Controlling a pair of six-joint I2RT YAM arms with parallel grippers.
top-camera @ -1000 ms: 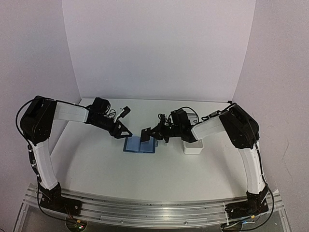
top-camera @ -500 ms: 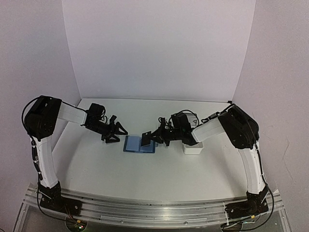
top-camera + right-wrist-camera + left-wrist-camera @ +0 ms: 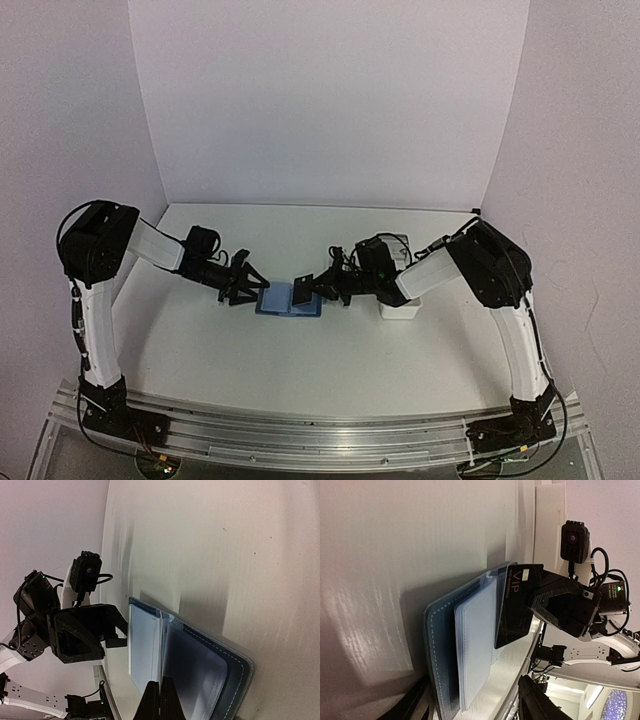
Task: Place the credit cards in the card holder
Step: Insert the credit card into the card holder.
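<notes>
The card holder [image 3: 283,299] lies open on the table, blue outside with pale sleeves inside [image 3: 475,645]. A black credit card [image 3: 302,290] marked VIP [image 3: 517,605] stands tilted over the holder's right half, pinched by my shut right gripper [image 3: 312,288]. In the right wrist view the card is edge-on between the fingertips [image 3: 160,700], just above the holder's middle fold [image 3: 200,665]. My left gripper [image 3: 252,291] sits low at the holder's left edge, open, its fingers [image 3: 540,700] standing either side of that edge. I see no other cards.
A long white tray [image 3: 400,305] stands just right of the holder, under the right arm. Cables [image 3: 385,245] hang round the right wrist. White walls close in the table at the back and both sides.
My left gripper has dropped from above the table to the holder's left edge, and its jaws have narrowed. My right gripper has sunk slightly towards the holder with the card.
</notes>
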